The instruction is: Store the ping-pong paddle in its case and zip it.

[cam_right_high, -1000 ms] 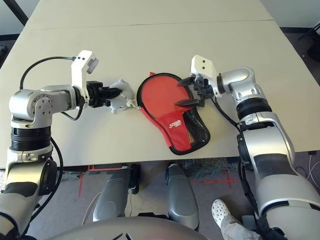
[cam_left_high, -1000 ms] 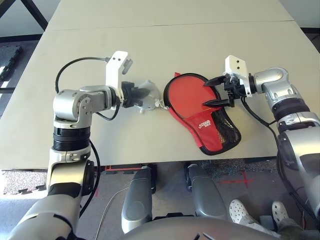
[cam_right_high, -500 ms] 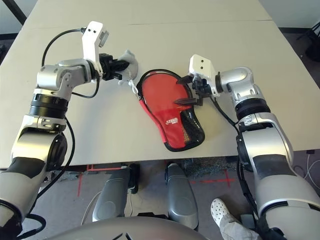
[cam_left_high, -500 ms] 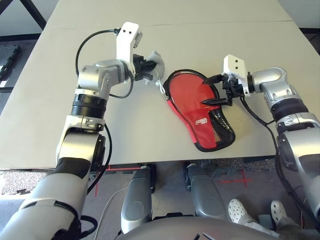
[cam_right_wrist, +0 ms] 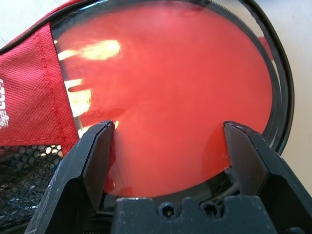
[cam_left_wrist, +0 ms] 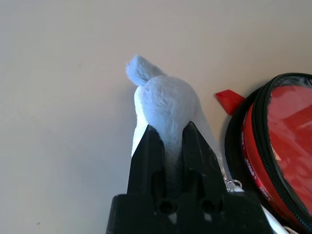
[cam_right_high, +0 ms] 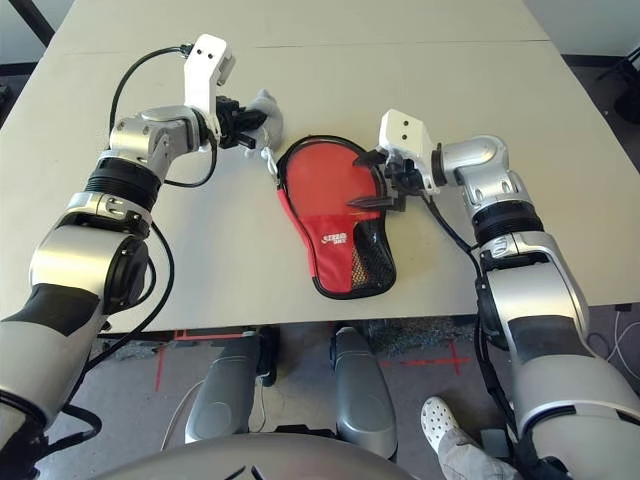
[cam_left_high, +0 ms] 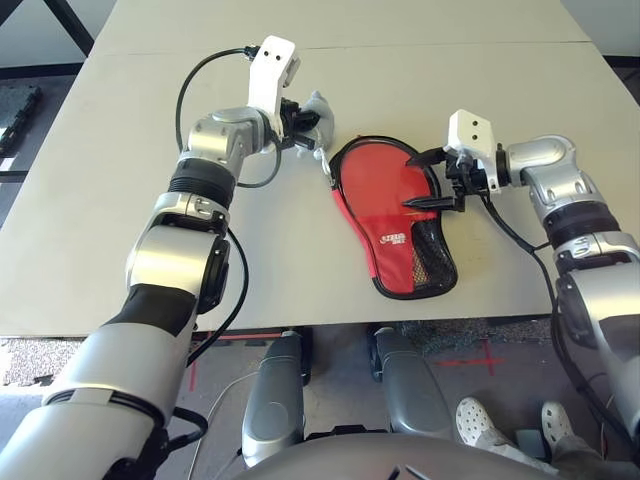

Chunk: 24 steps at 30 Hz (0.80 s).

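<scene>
Both steps look nearly done: my left gripper (cam_left_wrist: pixel 168 134) pinches the fluffy grey-white zipper pull (cam_left_wrist: pixel 165 100) beside the case (cam_left_high: pixel 395 215), my right gripper (cam_left_high: pixel 428 183) spread above it.

Red paddle-shaped case (cam_left_high: pixel 392 222) lies flat, black mesh pocket up.

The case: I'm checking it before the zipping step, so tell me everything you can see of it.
The case is a paddle-shaped soft pouch lying flat on the table, round end away from the robot. It looks like red fabric with black edging, a clear window over the round part, a black mesh pocket and a small white logo. The right gripper, open, sits over its round end; contact is unclear. A pale fuzzy zipper pull, pinched by the left gripper, lies just beside it.
</scene>
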### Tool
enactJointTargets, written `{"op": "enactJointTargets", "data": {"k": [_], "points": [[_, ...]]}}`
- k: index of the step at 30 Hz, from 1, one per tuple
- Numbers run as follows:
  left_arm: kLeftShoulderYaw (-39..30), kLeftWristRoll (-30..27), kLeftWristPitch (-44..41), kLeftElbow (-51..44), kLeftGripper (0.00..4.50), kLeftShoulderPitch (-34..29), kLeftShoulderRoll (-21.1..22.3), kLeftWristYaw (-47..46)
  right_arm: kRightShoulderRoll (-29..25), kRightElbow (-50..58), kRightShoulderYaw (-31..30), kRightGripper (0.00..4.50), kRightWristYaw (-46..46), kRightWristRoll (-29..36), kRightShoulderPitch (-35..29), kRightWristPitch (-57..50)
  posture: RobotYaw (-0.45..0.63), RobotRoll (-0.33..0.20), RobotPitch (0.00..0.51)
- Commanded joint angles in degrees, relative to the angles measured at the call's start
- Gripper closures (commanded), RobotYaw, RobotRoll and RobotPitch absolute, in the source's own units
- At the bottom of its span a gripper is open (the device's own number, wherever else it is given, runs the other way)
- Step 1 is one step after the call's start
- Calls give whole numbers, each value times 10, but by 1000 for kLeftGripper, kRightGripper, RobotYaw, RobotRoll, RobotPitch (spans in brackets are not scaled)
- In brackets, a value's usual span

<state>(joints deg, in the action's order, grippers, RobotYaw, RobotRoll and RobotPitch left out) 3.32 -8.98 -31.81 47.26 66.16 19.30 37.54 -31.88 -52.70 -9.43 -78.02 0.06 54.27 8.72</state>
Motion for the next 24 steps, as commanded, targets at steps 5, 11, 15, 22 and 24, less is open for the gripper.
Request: {"op": "enactJointTargets", "data": {"k": [5,11,15,22,24], "points": [[-8,6,-41,-79,4376,-26,21,-8,-24,-30,-11,0,-5,-23,-6,-3,17,0,251],[-6,-4,-96,-165,4376,-56,24,-4,-21,-51,14,0,-9,0,49,-18,21,0,249],[-7,-6,-123,-208,4376,-77,27,-5,-12,-52,24,0,-22,9,75,-25,21,0,249],[-14,-5,-144,-237,4376,-96,31,-16,19,-25,9,0,-49,8,71,-28,55,0,248],[-16,-5,-147,-241,4376,-98,30,-19,20,-30,0,0,-50,-2,62,-21,55,0,248]]}}
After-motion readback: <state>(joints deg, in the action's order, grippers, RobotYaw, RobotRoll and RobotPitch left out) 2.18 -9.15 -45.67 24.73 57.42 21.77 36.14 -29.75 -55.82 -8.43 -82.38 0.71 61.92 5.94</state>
